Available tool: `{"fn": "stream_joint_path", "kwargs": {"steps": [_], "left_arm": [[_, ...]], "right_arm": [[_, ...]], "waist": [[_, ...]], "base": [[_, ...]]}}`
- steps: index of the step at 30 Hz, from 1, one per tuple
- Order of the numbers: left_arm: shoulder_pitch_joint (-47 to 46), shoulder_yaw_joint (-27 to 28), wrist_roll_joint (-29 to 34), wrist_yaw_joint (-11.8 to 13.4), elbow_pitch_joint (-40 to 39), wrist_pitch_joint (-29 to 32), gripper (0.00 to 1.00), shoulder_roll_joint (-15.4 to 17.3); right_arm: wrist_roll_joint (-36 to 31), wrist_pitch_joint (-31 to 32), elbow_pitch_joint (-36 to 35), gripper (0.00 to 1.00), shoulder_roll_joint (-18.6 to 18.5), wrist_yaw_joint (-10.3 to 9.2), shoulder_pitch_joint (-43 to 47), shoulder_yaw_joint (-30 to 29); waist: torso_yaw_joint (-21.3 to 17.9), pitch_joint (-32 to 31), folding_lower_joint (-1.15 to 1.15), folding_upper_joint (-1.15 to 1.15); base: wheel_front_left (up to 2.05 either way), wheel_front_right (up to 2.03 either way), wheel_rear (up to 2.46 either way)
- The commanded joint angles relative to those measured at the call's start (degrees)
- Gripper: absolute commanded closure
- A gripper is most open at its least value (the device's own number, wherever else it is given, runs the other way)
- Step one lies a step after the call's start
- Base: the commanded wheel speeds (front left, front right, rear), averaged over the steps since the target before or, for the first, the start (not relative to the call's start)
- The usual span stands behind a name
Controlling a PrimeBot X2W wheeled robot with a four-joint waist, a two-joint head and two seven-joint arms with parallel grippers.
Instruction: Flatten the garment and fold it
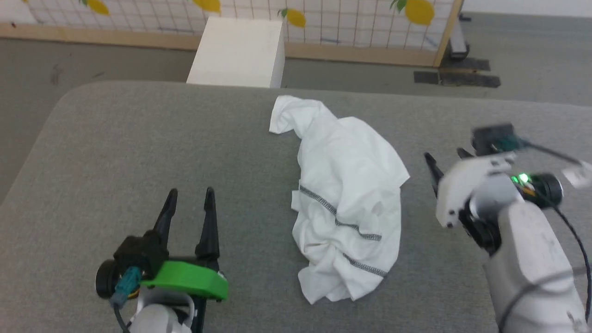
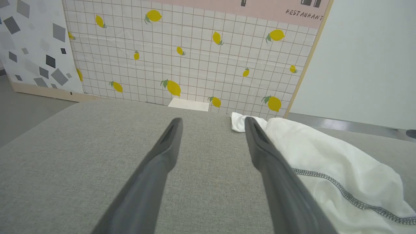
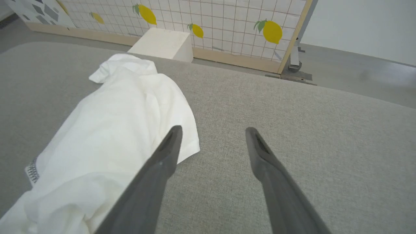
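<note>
Thin white garment [image 1: 347, 194] crumpled, zigzag-stitched, on grey woven worktop [image 1: 138, 138]; left gripper [image 1: 191, 190] and right gripper [image 3: 213, 130] fingers spread, empty.

the head camera looks steeply down on the grey surface [image 1: 115, 138] from the near side. both wrist cameras sit low and close over it, facing the far lemon wall [image 2: 195, 58]; all share the garment [image 1: 347, 185].

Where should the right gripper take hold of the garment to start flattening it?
Probably the loose right-hand corner of the garment, coming in low from the right. That corner lies thin on the grey surface, pointing toward the open right gripper, while the middle is bunched.
</note>
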Motion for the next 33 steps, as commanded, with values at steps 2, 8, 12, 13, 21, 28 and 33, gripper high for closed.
{"fn": "stream_joint_path", "kwargs": {"steps": [2, 8, 12, 13, 21, 28, 33], "left_arm": [[-2.6, 0.1, 0.8, -1.1, -0.2, -0.3, 0.00, -0.8], [-5.4, 0.3, 1.1, -2.7, 0.2, -0.3, 0.00, -2.3], [-6.3, 0.2, 1.1, -3.5, 0.7, -0.3, 0.00, -2.8], [-6.4, 0.3, 1.1, -3.7, 1.0, -0.3, 0.00, -2.9], [-6.2, 1.2, 1.1, -4.3, 2.4, -0.3, 0.00, -3.2], [-4.8, 2.7, 1.1, -4.3, 2.1, -0.3, 0.00, -3.3], [-2.7, 2.8, 0.8, -3.9, 2.0, -0.3, 0.00, -3.3]], "right_arm": [[-3.2, 5.8, 4.5, 0.00, 0.0, -0.09, -5.3, 1.3], [-11.8, 14.0, 14.1, 0.00, -0.4, -0.09, -14.7, 0.3], [-15.0, 15.6, 18.8, 0.00, -0.4, -0.09, -16.7, 0.1], [-14.9, 15.4, 19.8, 0.00, -0.3, -0.09, -16.8, 0.4], [-10.0, 11.1, 23.3, 1.00, -0.9, -0.09, -18.0, -0.1], [-2.1, 2.0, 14.1, 1.00, -4.9, -0.09, -15.0, -6.0], [0.7, 2.2, 0.4, 1.00, -6.7, -0.09, -3.6, -17.0]], "waist": [[4.8, 5.7, 0.00, 0.00], [8.9, 10.4, 0.00, 0.00], [10.3, 12.1, 0.00, 0.00], [10.5, 12.2, 0.00, 0.00], [8.2, 10.0, 0.00, 0.00], [3.9, 5.0, 0.00, 0.00], [1.2, 1.9, 0.00, 0.00]], "base": [[0.00, 0.00, 0.00], [0.00, 0.00, 0.00], [0.00, 0.00, 0.00], [0.00, 0.00, 0.00], [0.00, 0.00, 0.00], [0.00, 0.00, 0.00], [0.00, 0.00, 0.00]]}}
